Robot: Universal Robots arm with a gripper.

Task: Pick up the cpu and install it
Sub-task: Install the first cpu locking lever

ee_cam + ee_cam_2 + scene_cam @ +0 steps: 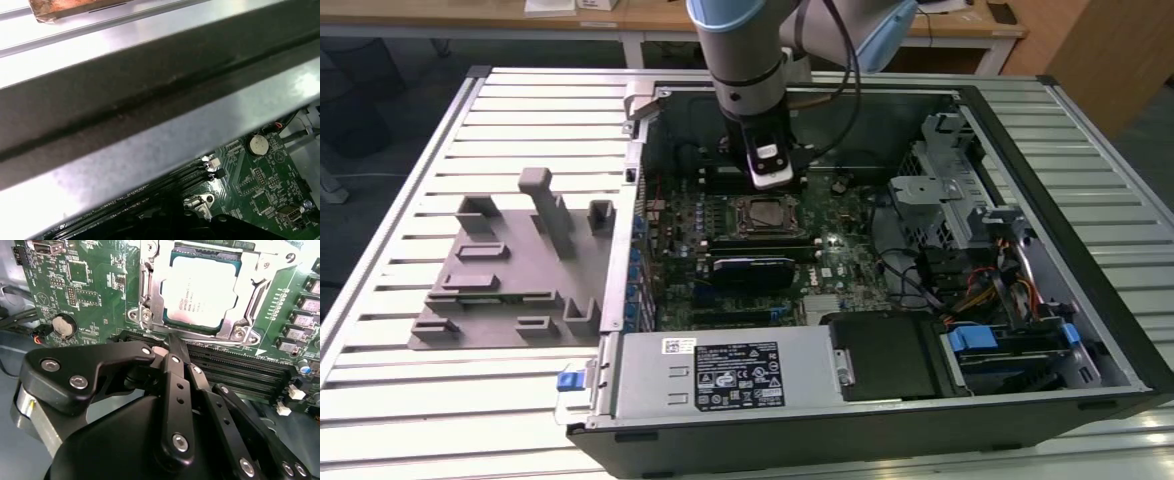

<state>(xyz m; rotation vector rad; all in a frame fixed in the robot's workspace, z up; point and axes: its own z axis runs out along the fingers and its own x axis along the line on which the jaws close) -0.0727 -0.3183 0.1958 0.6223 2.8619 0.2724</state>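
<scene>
Second wrist view, cpu [202, 290] seated in socket [150, 295]

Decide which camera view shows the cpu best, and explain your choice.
The second wrist view: the cpu lies close up in its metal socket frame, its pale top in full view beyond the gripper. The exterior view shows it small, seated on the motherboard just below the gripper. The first wrist view gives mostly case wall.
</scene>
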